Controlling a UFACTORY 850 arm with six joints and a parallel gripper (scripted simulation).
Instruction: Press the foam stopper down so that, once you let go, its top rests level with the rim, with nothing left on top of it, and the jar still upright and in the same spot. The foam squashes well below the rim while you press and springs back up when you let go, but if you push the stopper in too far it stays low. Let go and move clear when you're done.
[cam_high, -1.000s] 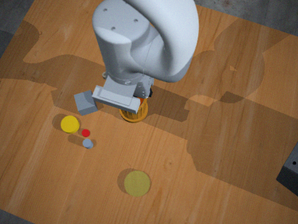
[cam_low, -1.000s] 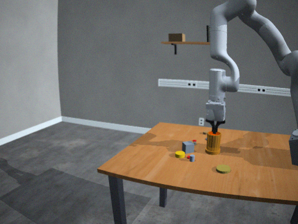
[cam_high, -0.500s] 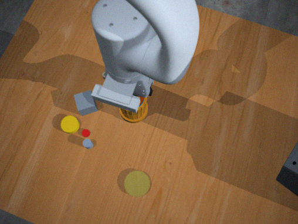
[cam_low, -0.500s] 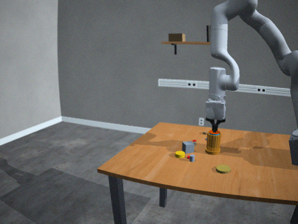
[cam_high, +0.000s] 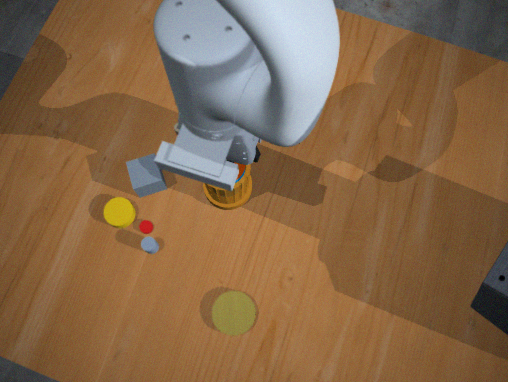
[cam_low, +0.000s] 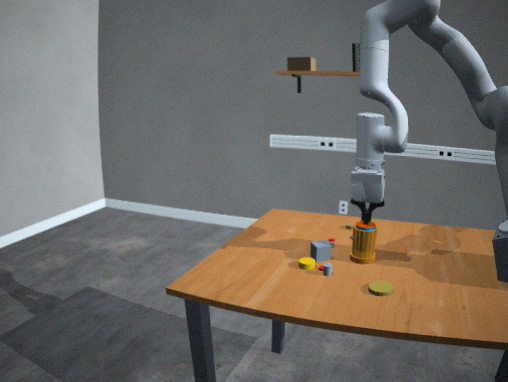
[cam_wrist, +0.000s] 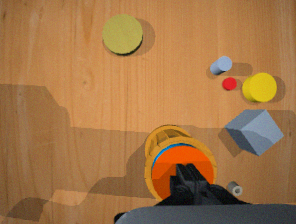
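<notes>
An orange ribbed jar (cam_high: 230, 194) (cam_low: 363, 245) (cam_wrist: 169, 140) stands upright on the wooden table (cam_high: 350, 300) (cam_low: 280, 295). Its orange foam stopper (cam_wrist: 175, 167) (cam_low: 365, 225) with a blue edge shows at the jar's mouth, a little above the rim in the side view. My gripper (cam_low: 367, 219) (cam_wrist: 183, 177) is shut, with nothing between the fingers. It stands straight over the stopper, fingertips at its top; I cannot tell whether they touch it. In the overhead view the arm hides most of the jar's top.
Left of the jar are a grey cube (cam_high: 145, 175) (cam_low: 320, 250) (cam_wrist: 254, 132), a yellow disc (cam_high: 119, 211) (cam_wrist: 259, 87), a small red disc (cam_high: 146, 227) (cam_wrist: 229, 83) and a small grey-blue cylinder (cam_high: 149, 245) (cam_wrist: 220, 65). An olive disc (cam_high: 233, 313) (cam_low: 380, 288) (cam_wrist: 122, 34) lies nearer the front.
</notes>
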